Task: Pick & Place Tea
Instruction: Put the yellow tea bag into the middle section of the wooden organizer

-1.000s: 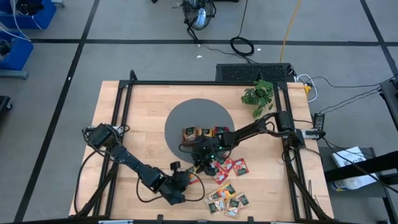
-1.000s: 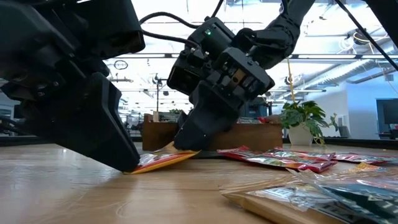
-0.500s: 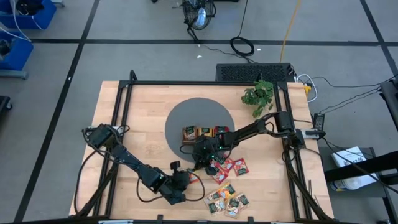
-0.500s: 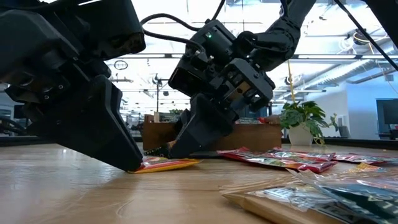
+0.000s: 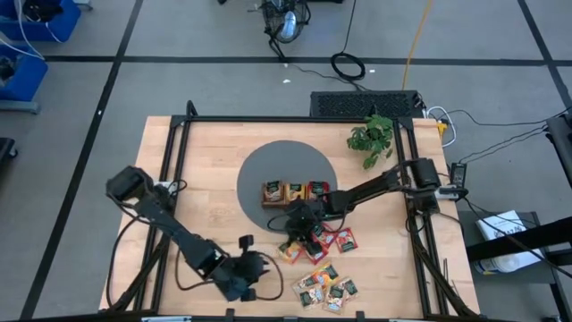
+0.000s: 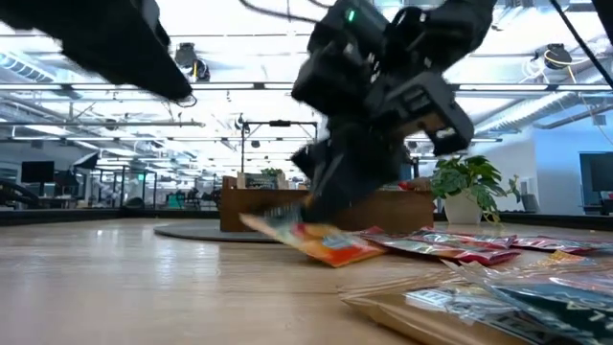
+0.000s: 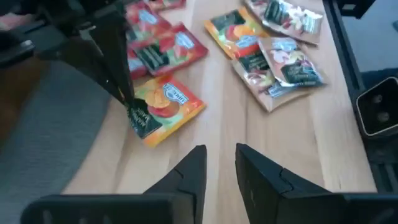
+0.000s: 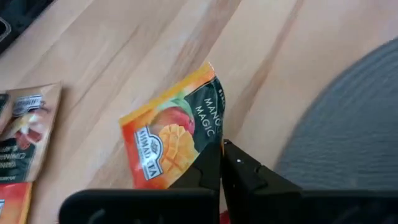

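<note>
An orange-yellow tea sachet [image 8: 171, 140] with a dark green end hangs tilted from my right gripper [image 8: 221, 144], which is shut on it just off the grey round mat [image 5: 286, 174]. The low view shows the sachet [image 6: 330, 244] sloping down from the gripper [image 6: 308, 203]. My left gripper [image 7: 219, 149] hovers above the wood a little nearer the table's near edge, its fingers a narrow gap apart with nothing between them. More tea lies loose: red sachets [image 5: 332, 239] and a mixed pile [image 5: 326, 288]. My right gripper pinches the sachet's dark green end [image 8: 214, 134] at a corner between its two fingertips [image 7: 124, 99]. The fingers slant down from the table's right side. The sachet hangs tilted below them, orange end lowest [image 6: 359, 255]; whether that end touches the table I cannot tell.
A brown wooden tray [image 5: 290, 190] with sachets in it stands on the grey mat. A potted plant [image 5: 371, 136] stands at the far right. A black frame [image 5: 179, 161] rims the table. Bare wood [image 5: 206, 215] lies left of the mat.
My right gripper has shut on the orange sachet's end and risen, tipping the sachet up off the wood. My left gripper, whose fingertip stood on the sachet's other end, has let it go, risen well clear and drawn back toward the near edge.
</note>
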